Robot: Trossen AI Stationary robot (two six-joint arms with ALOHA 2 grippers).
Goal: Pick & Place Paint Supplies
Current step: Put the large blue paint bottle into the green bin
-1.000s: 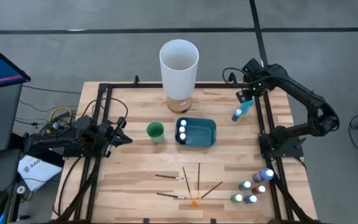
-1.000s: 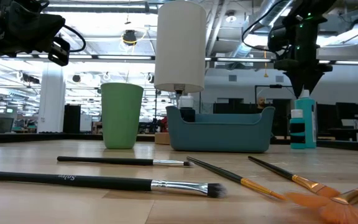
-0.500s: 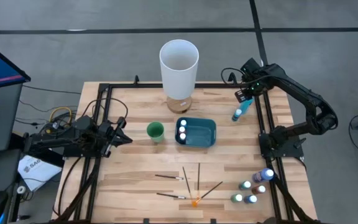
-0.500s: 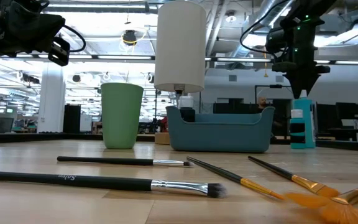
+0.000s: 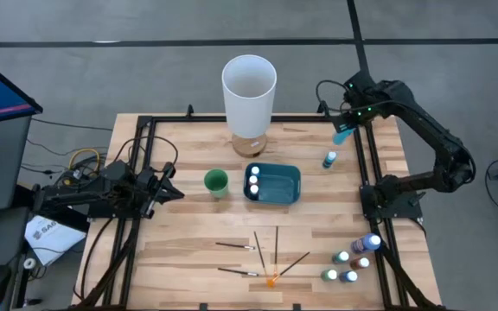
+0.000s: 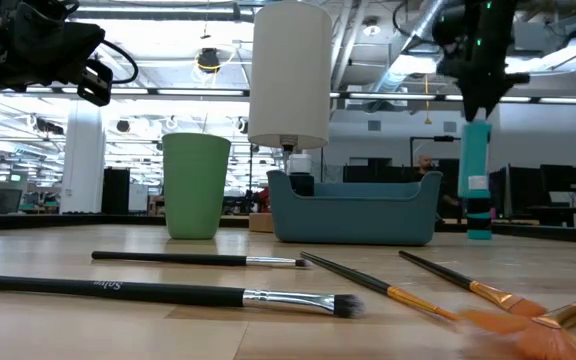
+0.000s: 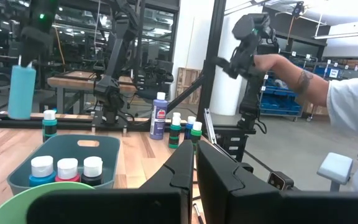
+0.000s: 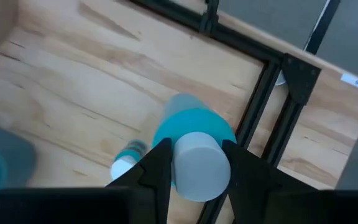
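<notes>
High view: right claw (image 5: 346, 130) grips teal bottle (image 5: 342, 136) aloft, another bottle (image 5: 329, 160) below.

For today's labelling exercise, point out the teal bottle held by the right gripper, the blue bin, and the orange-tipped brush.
teal bottle (image 6: 476, 160), low view, on its body.
blue bin (image 5: 281, 197), high view, on its near rim.
orange-tipped brush (image 5: 272, 280), high view, on its orange tip.

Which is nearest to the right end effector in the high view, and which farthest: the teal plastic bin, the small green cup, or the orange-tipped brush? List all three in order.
Measured from the right end effector, which grips a turquoise bottle:
1. Teal plastic bin, mid-table, on its left.
2. Small green cup, just past the bin.
3. Orange-tipped brush, at the table's near edge.
</notes>
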